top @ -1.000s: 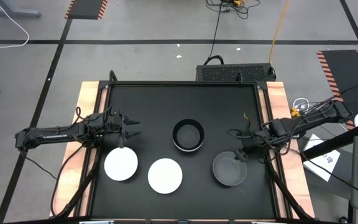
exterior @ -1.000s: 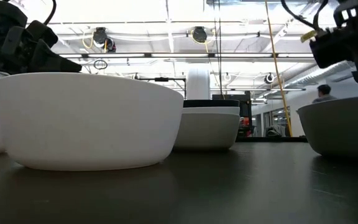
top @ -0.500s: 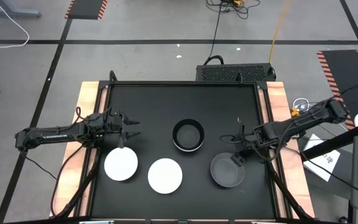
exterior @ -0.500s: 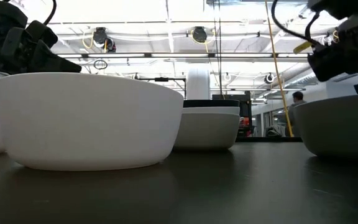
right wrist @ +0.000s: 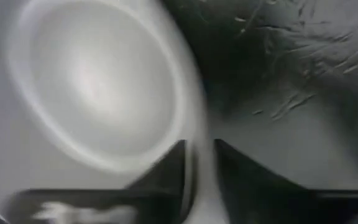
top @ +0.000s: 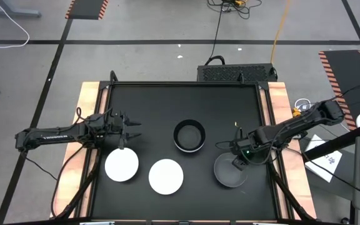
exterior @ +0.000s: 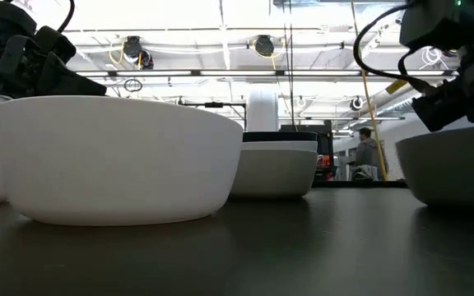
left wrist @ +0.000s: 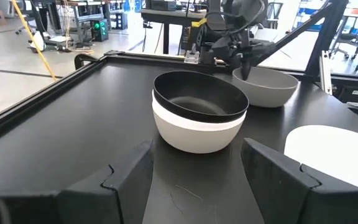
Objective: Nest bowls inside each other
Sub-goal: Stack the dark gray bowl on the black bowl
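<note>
The black worktop (top: 167, 106) carries four bowl positions, and I take the nested stack (top: 189, 135) at its middle as the landmark. That stack is the only nesting done so far: the left wrist view shows a black bowl (left wrist: 197, 96) seated inside a white bowl (left wrist: 194, 127), and a third bowl may sit between or under them, though I cannot tell from these views.

Three bowls are left to nest. Two white bowls sit toward the front edge from the stack, one (top: 166, 176) just in front of it and the other (top: 122, 166) further to the left. The grey bowl (top: 230, 170) sits to the front right of the stack, well apart from it.

The right tool (top: 240, 159) is at the grey bowl's rim, on the side nearest the stack; the right wrist view shows its fingers (right wrist: 173, 168) straddling the rim with only a narrow gap, so it appears to be clenching onto the bowl wall, though that view is blurred. The bowl looks not yet lifted.

The left tool (top: 132, 129) hangs left of the stack, above the far white bowl, released and holding nothing
</note>
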Controlling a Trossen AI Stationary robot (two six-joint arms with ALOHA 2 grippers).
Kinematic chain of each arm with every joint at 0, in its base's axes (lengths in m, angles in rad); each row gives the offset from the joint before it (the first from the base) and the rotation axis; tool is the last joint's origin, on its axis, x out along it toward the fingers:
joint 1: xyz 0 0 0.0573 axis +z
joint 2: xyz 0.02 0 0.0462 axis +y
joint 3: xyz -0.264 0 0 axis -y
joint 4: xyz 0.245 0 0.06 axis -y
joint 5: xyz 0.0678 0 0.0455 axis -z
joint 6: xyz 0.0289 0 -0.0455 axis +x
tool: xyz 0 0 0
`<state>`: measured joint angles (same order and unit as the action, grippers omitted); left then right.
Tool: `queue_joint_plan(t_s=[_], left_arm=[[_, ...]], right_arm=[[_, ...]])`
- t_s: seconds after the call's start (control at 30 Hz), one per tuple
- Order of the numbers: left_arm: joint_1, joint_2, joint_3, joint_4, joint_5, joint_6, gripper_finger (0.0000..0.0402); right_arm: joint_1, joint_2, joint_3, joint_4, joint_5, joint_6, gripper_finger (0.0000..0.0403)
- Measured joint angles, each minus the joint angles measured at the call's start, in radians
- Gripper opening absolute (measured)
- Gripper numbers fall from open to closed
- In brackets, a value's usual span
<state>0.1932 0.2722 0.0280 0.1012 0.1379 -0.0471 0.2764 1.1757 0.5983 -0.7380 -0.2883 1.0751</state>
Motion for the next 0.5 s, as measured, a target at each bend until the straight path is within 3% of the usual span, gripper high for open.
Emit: queue_joint_plan(t_s=[0.03, 0.1, 0.33, 0.5], left_arm=[[0.000, 0.000, 0.000, 0.000, 0.000, 0.000, 0.0244], [0.000, 0.000, 0.000, 0.000, 0.000, 0.000, 0.0243], [0.000, 0.000, 0.000, -0.006, 0.001, -0.001, 0.0243], [0.000, 0.001, 0.001, -0.019, 0.001, -0.003, 0.0244]], right_arm=[[0.000, 0.005, 0.000, -0.001, 0.003, -0.038, 0.0038], [0.000, 0.005, -0.001, 0.010, 0.009, -0.099, 0.0014], [-0.007, -0.024, -0.001, 0.068, 0.039, -0.103, 0.0003], [-0.005, -0.060, -0.001, 0.215, 0.098, -0.131, 0.0002]])
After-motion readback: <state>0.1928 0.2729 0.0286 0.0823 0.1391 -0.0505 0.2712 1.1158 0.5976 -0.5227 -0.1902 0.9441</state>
